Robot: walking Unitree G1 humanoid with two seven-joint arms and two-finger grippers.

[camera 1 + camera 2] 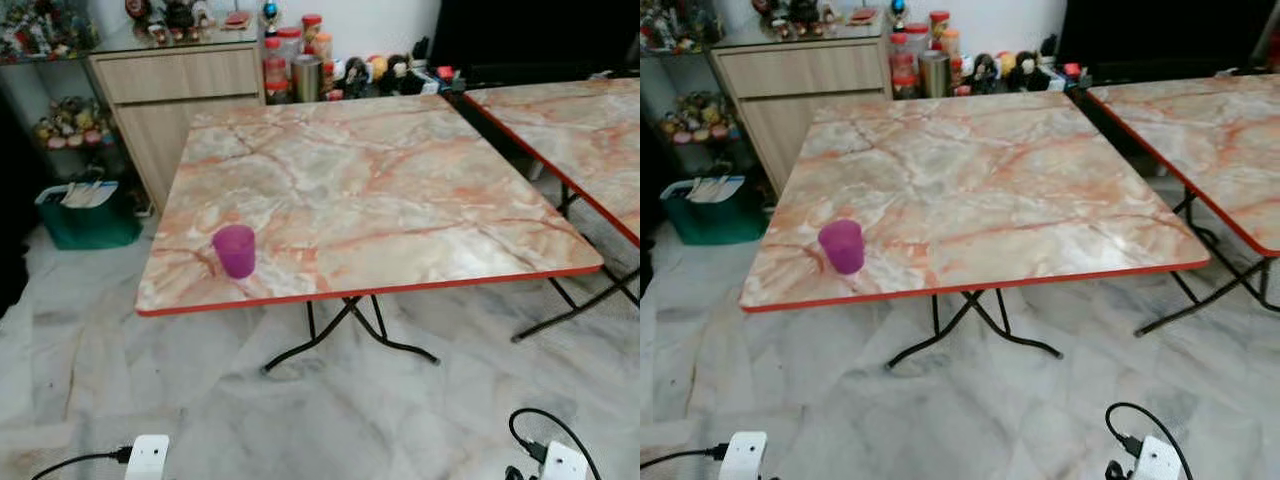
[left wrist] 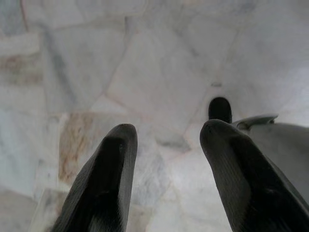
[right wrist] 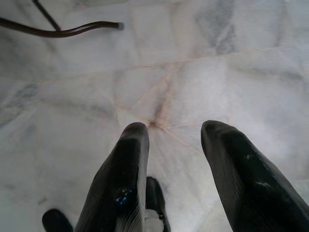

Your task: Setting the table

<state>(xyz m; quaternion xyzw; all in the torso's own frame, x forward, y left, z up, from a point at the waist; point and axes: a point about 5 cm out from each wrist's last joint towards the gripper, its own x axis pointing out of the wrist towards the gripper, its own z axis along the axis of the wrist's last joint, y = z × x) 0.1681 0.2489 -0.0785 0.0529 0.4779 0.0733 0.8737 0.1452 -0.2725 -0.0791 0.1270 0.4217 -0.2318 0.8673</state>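
The table stood almost bare, so the setting looked barely begun. One purple cup sat upright near its front left corner. The left gripper and right gripper hung over the floor, jaws apart, holding nothing.

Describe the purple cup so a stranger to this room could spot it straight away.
Start at the marble-patterned folding table with the red edge, in front of the wooden cabinet. Near its front left corner stands the purple cup, upright and alone on the tabletop. It is translucent purple plastic, unlike the red-lidded jars crowded behind the table.
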